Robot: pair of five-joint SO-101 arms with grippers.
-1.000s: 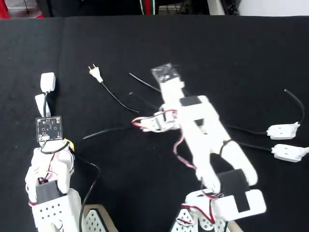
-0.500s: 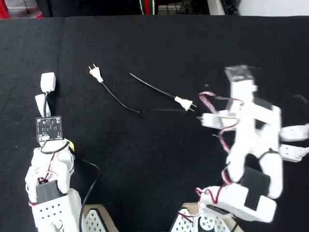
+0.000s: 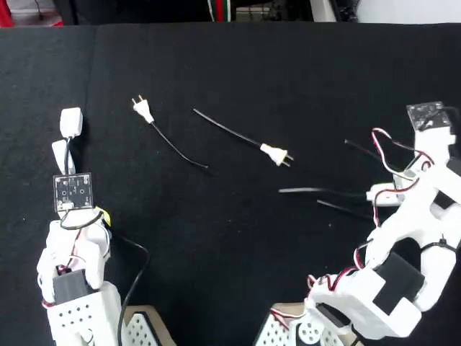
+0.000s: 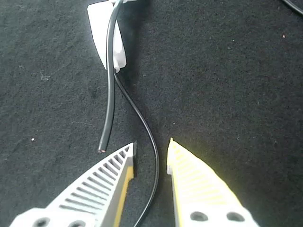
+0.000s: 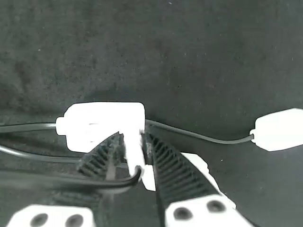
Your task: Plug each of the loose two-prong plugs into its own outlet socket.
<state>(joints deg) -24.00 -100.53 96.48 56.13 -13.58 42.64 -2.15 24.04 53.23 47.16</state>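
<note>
My left claw [image 4: 151, 144] pairs one white ribbed finger with a yellow one; my right claw [image 5: 134, 139] is black and ribbed. The counter [image 3: 230, 65] is plain black, and the plugs [image 3: 142, 109] at upper left and centre are white on thin black cords [image 3: 173, 148]. The outlet sockets [image 5: 104, 125] are white.

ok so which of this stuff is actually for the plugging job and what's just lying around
For the job:
left plug
middle plug
far left-side socket
near left-side socket
right-side socket
second right-side socket

Just lying about:
black cloth
clutter beyond the table's far edge
</note>
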